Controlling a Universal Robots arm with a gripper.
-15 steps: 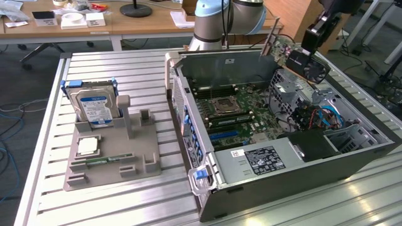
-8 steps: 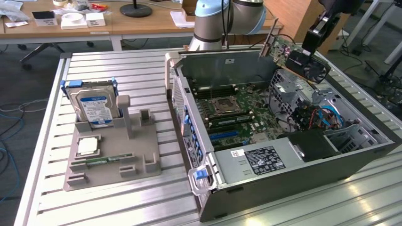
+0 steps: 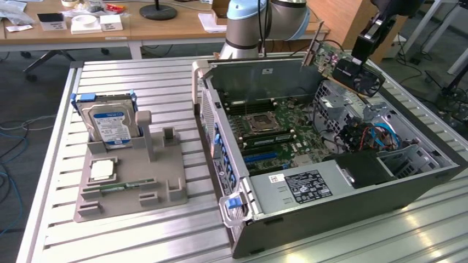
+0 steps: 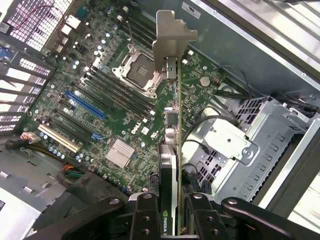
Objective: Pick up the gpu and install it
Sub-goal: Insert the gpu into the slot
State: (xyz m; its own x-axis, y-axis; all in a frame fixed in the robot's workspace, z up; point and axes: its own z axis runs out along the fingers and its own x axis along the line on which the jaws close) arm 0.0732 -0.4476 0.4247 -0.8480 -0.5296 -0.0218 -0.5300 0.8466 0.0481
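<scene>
Pickup is looking done: in the exterior view the pincer (image 3: 363, 52) is holding the gpu (image 3: 356, 74) tilted in the air over the open computer case (image 3: 329, 219), and in the wrist view it is clamping the card edge-on above the motherboard (image 4: 100, 85), not yet seated.

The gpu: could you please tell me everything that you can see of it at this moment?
The gpu is a flat card with a black shroud, a green board and a silver metal bracket at one end. The gripper is shut on the end away from the bracket. It holds the card tilted in the air above the open computer case, over the motherboard, not seated in any slot.
</scene>
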